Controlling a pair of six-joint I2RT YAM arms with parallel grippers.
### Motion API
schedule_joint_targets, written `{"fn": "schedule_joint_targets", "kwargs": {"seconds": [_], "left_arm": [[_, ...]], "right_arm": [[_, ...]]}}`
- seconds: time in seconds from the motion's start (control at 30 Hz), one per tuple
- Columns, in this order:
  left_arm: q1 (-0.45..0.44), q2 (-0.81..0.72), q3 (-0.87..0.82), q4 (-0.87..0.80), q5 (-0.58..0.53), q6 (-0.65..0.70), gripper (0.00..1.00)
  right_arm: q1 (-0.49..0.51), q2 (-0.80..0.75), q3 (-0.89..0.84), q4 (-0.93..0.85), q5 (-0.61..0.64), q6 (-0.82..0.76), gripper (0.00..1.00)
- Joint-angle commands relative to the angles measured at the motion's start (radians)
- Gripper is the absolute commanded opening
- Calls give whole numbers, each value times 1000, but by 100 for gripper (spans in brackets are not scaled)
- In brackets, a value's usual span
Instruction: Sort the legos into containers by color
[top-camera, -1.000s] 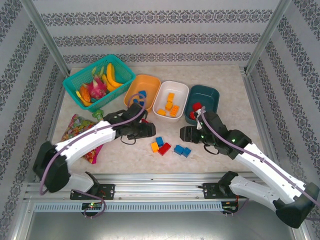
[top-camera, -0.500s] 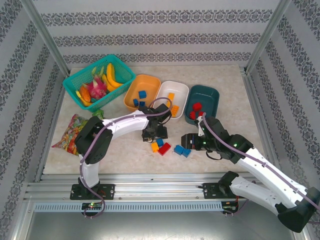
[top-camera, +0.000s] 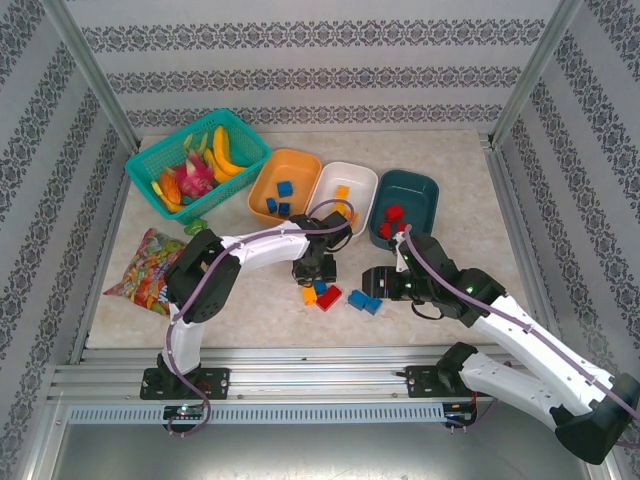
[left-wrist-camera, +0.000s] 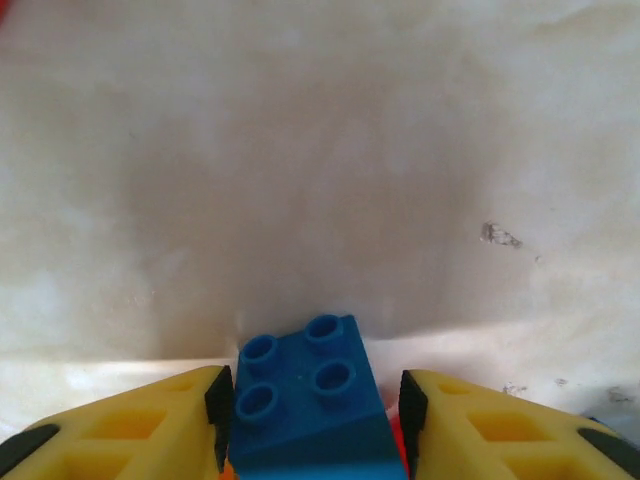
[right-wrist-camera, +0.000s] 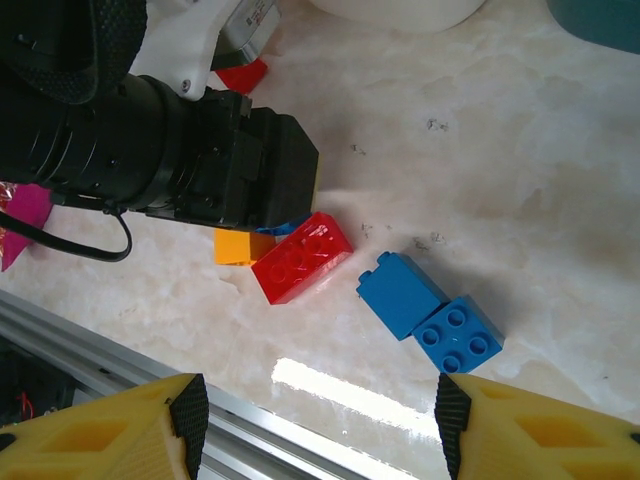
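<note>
1. The left gripper (top-camera: 318, 278) sits low over the legos (top-camera: 322, 294), with the blue brick (left-wrist-camera: 310, 400) wedged between its fingers. You can't come in from above there.
2. The right gripper (right-wrist-camera: 320, 412) stands wide, and the two blue bricks (right-wrist-camera: 430, 310) just ahead of it lie uncovered.
3. The orange bowl (top-camera: 295, 175), white bowl (top-camera: 362, 185) and teal bowl (top-camera: 415, 195) form a wall behind.
4. Bare table (top-camera: 250, 305) lies open to you left of the bricks.

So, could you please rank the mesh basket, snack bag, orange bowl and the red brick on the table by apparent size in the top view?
1. Mesh basket, clearly the largest.
2. Snack bag and orange bowl look about alike, too close to rank.
3. Red brick, by far the smallest.
</note>
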Motion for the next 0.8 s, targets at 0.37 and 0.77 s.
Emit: {"fn": "schedule_joint_targets", "kwargs": {"seconds": [0.37,0.77], "left_arm": [[51,-61,195,-154,-133,104,30],[359,32,483,-141,-102,313,31]], "right_arm": [[13,15,40,33,7,10,64],[19,231,237,229,27,-29,65]]}}
